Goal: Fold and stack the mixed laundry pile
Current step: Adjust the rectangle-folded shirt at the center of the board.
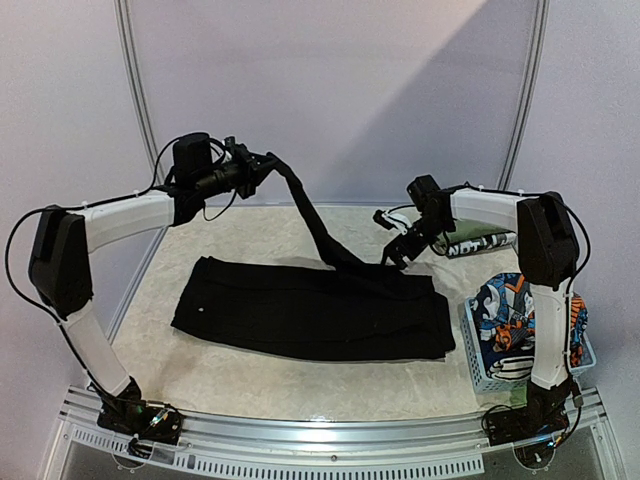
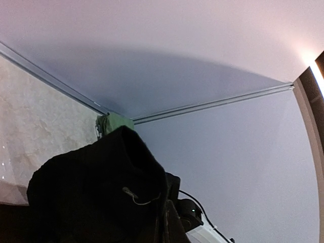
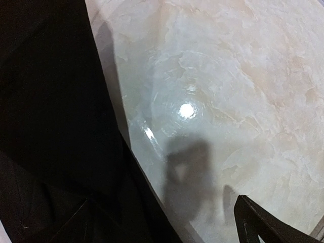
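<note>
A large plain black garment (image 1: 310,310) from the mixed laundry pile lies spread flat across the middle of the table. One long strip of it (image 1: 315,225) rises to my left gripper (image 1: 262,160), which is shut on its end, high above the far left of the table. In the left wrist view that black cloth (image 2: 96,192) drapes over the fingers and hides them. My right gripper (image 1: 398,252) hangs open just above the garment's far right corner. The right wrist view shows the black garment (image 3: 55,126) on the left and one fingertip (image 3: 253,220) over bare table.
A pale blue lattice basket (image 1: 490,365) at the near right holds an orange-blue-white cartoon-print garment (image 1: 505,310). A black-and-white printed piece (image 1: 480,243) lies at the back right behind the right arm. A green cloth (image 2: 115,123) shows by the table's far edge.
</note>
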### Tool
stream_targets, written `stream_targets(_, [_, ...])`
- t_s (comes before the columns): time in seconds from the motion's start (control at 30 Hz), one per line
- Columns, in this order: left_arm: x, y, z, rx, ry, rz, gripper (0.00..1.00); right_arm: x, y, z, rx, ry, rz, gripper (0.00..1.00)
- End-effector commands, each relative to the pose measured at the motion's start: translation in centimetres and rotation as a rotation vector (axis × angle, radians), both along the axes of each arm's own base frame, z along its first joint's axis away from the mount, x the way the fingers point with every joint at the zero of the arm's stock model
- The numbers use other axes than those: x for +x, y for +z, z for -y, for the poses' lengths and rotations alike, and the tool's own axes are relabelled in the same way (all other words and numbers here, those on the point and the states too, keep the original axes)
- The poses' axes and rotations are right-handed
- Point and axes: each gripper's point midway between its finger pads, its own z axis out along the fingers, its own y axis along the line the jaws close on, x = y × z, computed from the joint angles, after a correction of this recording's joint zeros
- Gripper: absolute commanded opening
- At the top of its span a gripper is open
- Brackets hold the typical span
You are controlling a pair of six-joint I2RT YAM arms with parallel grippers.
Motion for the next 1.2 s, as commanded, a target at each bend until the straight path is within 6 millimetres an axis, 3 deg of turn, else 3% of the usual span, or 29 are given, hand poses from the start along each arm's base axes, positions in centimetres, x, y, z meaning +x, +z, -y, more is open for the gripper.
stream_targets(0.0, [-1.3, 4.1, 0.4, -0.073, -0.013, 0.076, 0.0, -0.8, 1.0, -0.8, 0.056, 0.036, -0.011, 0.97])
stream_targets(0.1, [-1.5, 5.0, 0.2, -0.072, -0.017, 0.099, 0.0, -1.4, 2.1, -0.9, 0.078, 0.051, 0.009, 0.99])
stream_targets(0.23, [-2.1, 7.1, 0.5, -0.07, -0.048, 0.146, 0.0, -2.3, 6.4, -0.5, 0.113, 0.065, 0.11, 0.99])
stream_targets(0.47, [-2.7, 10.1, 0.7, -0.019, -0.073, 0.225, 0.0, -4.5, 10.7, 0.9, 0.151, 0.047, 0.247, 0.99])
stream_targets(0.67, [-3.3, 11.2, 1.0, -0.015, -0.104, 0.236, 0.0, -5.4, 10.7, 2.7, 0.125, 0.0, 0.263, 0.99])
stream_targets(0.93, [-3.7, 10.4, 1.4, 0.051, -0.145, 0.213, 0.0, -7.6, 10.4, 1.1, 0.185, 0.151, 0.117, 0.99])
stream_targets(1.03, [-3.5, 10.0, 1.4, 0.052, -0.145, 0.2, 0.0, -7.6, 9.8, 1.0, 0.18, 0.164, 0.1, 0.95])
stream_targets(1.17, [-3.5, 9.7, 1.5, 0.053, -0.154, 0.193, 0.0, -7.6, 8.4, 1.3, 0.142, 0.168, 0.075, 0.81])
